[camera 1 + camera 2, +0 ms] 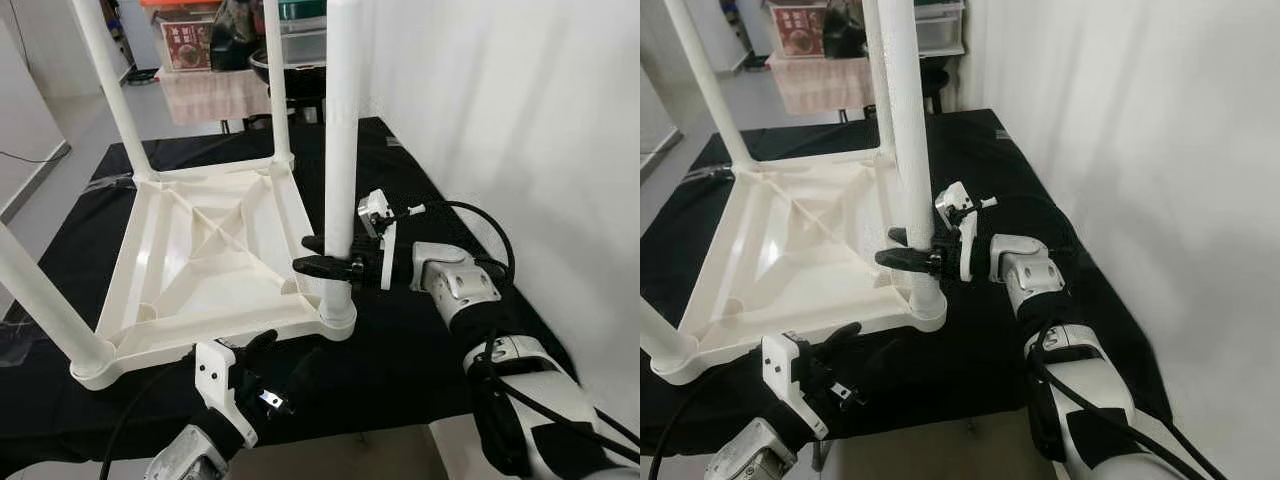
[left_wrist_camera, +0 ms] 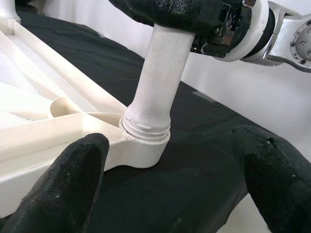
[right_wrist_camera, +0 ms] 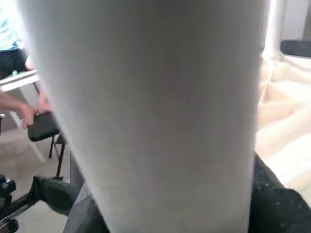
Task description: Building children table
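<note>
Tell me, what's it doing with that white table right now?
Right gripper shut on near-corner leg, seated in upturned table top. Left gripper open, just short of that socket. Nothing in the way.

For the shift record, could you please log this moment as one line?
right gripper: shut on table leg | leg: upright in corner socket of upturned tabletop | left gripper: open, near socket

White wall (image 1: 520,110) at right, grey floor (image 1: 85,125) beyond, perhaps cluttered shelving (image 1: 190,40) behind.
</note>
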`<state>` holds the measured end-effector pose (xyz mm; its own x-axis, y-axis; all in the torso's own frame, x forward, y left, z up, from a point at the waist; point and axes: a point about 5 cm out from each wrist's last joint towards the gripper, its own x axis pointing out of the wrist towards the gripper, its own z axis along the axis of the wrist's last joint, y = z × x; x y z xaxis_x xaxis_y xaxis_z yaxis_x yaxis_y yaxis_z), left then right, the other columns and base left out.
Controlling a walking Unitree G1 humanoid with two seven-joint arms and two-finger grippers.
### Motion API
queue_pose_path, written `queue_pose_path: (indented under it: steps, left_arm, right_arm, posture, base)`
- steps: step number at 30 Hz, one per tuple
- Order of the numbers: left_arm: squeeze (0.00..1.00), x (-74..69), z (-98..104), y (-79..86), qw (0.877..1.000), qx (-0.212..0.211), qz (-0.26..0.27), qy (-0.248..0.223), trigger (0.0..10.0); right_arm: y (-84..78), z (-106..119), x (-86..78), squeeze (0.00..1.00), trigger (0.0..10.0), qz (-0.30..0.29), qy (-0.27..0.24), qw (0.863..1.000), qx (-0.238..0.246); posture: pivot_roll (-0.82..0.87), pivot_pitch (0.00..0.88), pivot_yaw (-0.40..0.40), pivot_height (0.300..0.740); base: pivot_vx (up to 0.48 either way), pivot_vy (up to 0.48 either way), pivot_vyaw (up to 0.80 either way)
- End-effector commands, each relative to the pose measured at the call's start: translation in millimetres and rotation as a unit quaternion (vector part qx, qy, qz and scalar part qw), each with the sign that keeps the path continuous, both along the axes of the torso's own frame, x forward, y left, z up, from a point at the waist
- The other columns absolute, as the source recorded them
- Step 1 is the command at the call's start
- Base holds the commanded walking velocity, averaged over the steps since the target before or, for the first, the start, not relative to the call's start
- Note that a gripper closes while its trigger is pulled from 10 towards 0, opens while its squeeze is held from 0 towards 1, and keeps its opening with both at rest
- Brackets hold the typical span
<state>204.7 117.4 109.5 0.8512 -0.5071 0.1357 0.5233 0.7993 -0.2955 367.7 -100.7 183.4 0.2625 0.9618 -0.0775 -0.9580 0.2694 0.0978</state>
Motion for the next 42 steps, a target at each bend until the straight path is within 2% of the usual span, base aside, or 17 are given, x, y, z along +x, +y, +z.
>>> queue_pose_path:
  steps: [1, 4, 7, 8, 9, 10, 12, 22, 23, 25, 26, 28, 30, 32, 33, 34, 42]
  left_arm:
    - [0.0, -0.6, -2.0, 1.4, 1.0, -0.003, -0.001, 0.004, 10.0]
    - [0.0, -1.5, -1.0, 1.4, 1.0, -0.003, -0.001, 0.002, 10.0]
    - [0.0, -2.2, -0.6, 2.3, 1.0, -0.003, 0.0, 0.002, 10.0]
    - [0.0, -2.8, 0.3, 4.5, 1.0, -0.003, 0.001, 0.001, 10.0]
    - [0.0, -2.7, 0.8, 5.2, 1.0, -0.005, 0.0, 0.001, 10.0]
    - [0.0, -2.7, 0.8, 5.2, 1.0, -0.005, 0.0, 0.001, 10.0]
    - [0.0, -1.6, 1.3, 5.1, 1.0, -0.004, -0.007, 0.002, 10.0]
    - [0.0, -1.5, 1.4, 5.3, 1.0, -0.005, -0.005, 0.002, 10.0]
    - [0.0, -1.3, 1.5, 5.3, 1.0, -0.005, -0.003, 0.001, 10.0]
    - [0.0, -1.1, 1.6, 5.4, 1.0, -0.004, -0.002, 0.001, 10.0]
    - [0.0, -0.3, 1.6, 5.5, 1.0, -0.005, -0.002, 0.001, 10.0]
    - [0.0, 0.0, 1.6, 5.5, 1.0, -0.006, -0.003, 0.001, 10.0]
    - [0.0, 0.3, 1.5, 5.3, 1.0, -0.006, -0.004, 0.001, 10.0]
    - [0.0, 1.4, 0.9, 4.3, 1.0, -0.006, -0.005, 0.001, 10.0]
    - [0.0, 1.6, 0.8, 4.1, 1.0, -0.006, -0.005, 0.001, 10.0]
    - [0.0, 1.9, 0.7, 3.8, 1.0, -0.006, -0.005, 0.001, 10.0]
    - [0.0, 3.6, 0.3, 1.8, 1.0, -0.006, -0.004, 0.0, 10.0]
  right_arm:
    - [-0.3, -6.1, -1.0, 0.0, 0.0, -0.002, 0.023, 1.0, 0.006]
    - [-14.6, -18.7, -3.2, 0.0, 0.0, -0.058, 0.027, 0.998, 0.003]
    - [-7.7, -31.9, -7.3, 0.0, 0.0, -0.121, 0.033, 0.992, 0.012]
    - [3.6, -54.3, -11.9, 0.0, 0.0, -0.284, 0.075, 0.955, 0.023]
    - [7.1, -75.9, -28.8, 0.0, 0.0, -0.35, 0.088, 0.932, -0.032]
    - [7.1, -75.9, -28.8, 0.0, 0.0, -0.35, 0.088, 0.932, -0.032]
    - [15.4, -96.5, -52.8, 0.0, 0.0, -0.393, 0.119, 0.91, -0.064]
    - [20.7, -80.7, -48.6, 0.0, 0.0, -0.383, 0.085, 0.918, -0.062]
    - [21.7, -79.5, -49.2, 0.0, 9.0, -0.392, 0.083, 0.913, -0.074]
    - [22.3, -78.1, -50.5, 0.0, 9.0, -0.401, 0.082, 0.909, -0.085]
    - [21.8, -67.7, -43.5, 1.0, 10.0, -0.384, 0.068, 0.918, -0.071]
    - [25.8, -53.3, -33.7, 1.0, 10.0, -0.31, 0.075, 0.947, -0.021]
    - [25.8, -48.6, -30.5, 1.0, 10.0, -0.289, 0.076, 0.954, -0.007]
    - [18.7, -25.5, -18.3, 0.93, 10.0, -0.187, 0.032, 0.982, 0.01]
    - [16.8, -22.1, -16.5, 0.93, 10.0, -0.172, 0.025, 0.985, 0.009]
    - [14.2, -19.8, -13.4, 0.0, 10.0, -0.155, -0.001, 0.988, -0.012]
    - [12.3, -8.8, -7.9, 0.0, 10.0, -0.039, -0.015, 0.998, -0.044]
  posture:
    - [0.02, 0.0, 0.009, 0.74]
    - [0.02, 0.0, 0.007, 0.74]
    - [0.0, 0.0, 0.005, 0.74]
    - [-0.03, 0.0, 0.016, 0.74]
    - [-0.03, 0.0, 0.018, 0.74]
    - [-0.03, 0.0, 0.018, 0.74]
    - [-0.01, 0.0, 0.022, 0.74]
    - [-0.01, 0.0, 0.019, 0.74]
    - [-0.01, 0.0, 0.02, 0.74]
    - [-0.01, 0.0, 0.02, 0.74]
    - [-0.01, 0.0, 0.02, 0.74]
    - [-0.01, 0.0, 0.02, 0.74]
    - [0.0, 0.0, 0.021, 0.74]
    - [0.0, 0.0, 0.012, 0.74]
    - [0.0, 0.0, 0.012, 0.74]
    - [0.01, 0.0, 0.005, 0.74]
    - [0.02, 0.0, -0.011, 0.74]
  base:
    - [0.0, 0.0, 0.0]
    - [0.0, 0.0, 0.0]
    - [0.0, 0.0, 0.0]
    - [0.0, 0.0, 0.0]
    - [0.0, 0.0, 0.0]
    - [0.0, 0.0, 0.0]
    - [0.0, 0.0, 0.0]
    - [0.0, 0.0, 0.0]
    - [0.0, 0.0, 0.0]
    - [0.0, 0.0, 0.0]
    - [0.0, 0.0, 0.0]
    - [0.0, 0.0, 0.0]
    - [0.0, 0.0, 0.0]
    - [0.0, 0.0, 0.0]
    - [0.0, 0.0, 0.0]
    - [0.0, 0.0, 0.0]
    - [0.0, 0.0, 0.0]
